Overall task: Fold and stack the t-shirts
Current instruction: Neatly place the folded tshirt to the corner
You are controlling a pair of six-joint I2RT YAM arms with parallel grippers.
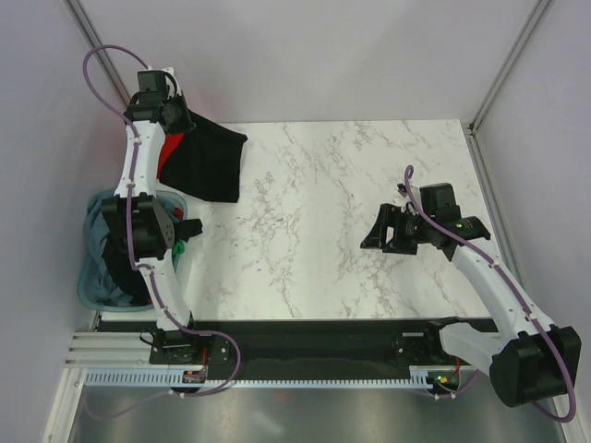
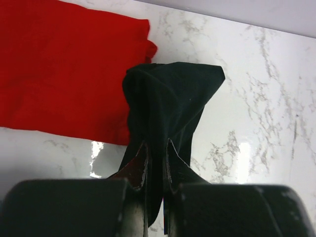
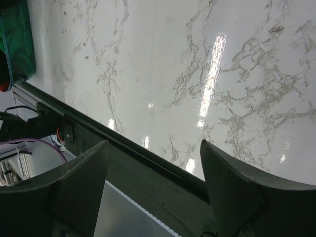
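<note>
White marble-patterned table (image 1: 351, 212), plain pale walls on three sides, metal posts at the far corners. A black rail (image 1: 305, 337) runs along the near edge by the arm bases.

Left gripper (image 2: 155, 158) is at the far-left corner of the table. Its jaws are pinched together on a fold of the black t-shirt (image 2: 173, 98). The cloth rises into the fingers as a bunched ridge, and the rest hangs down above the marble. From above, the black t-shirt (image 1: 214, 161) spreads from the left gripper (image 1: 177, 118) toward the table centre.

Red t-shirt (image 2: 64, 74) lies flat on the marble just beside the black one, its near corner hidden behind the black cloth. In the top view only a strip of red (image 1: 169, 155) shows; the left arm and the black cloth cover the rest.

Grey-blue tub (image 1: 92, 277) sits at the left table edge. The left arm's elbow hangs over it and blocks most of the contents. Dark cloth shows inside, and a green t-shirt (image 1: 182, 247) shows at its rim, also seen in the corner of the right wrist view (image 3: 17, 44).

Right gripper (image 1: 383, 231) is well apart from the shirts, over bare marble on the right half. Its jaws stand wide apart (image 3: 153, 173) with nothing between them.
</note>
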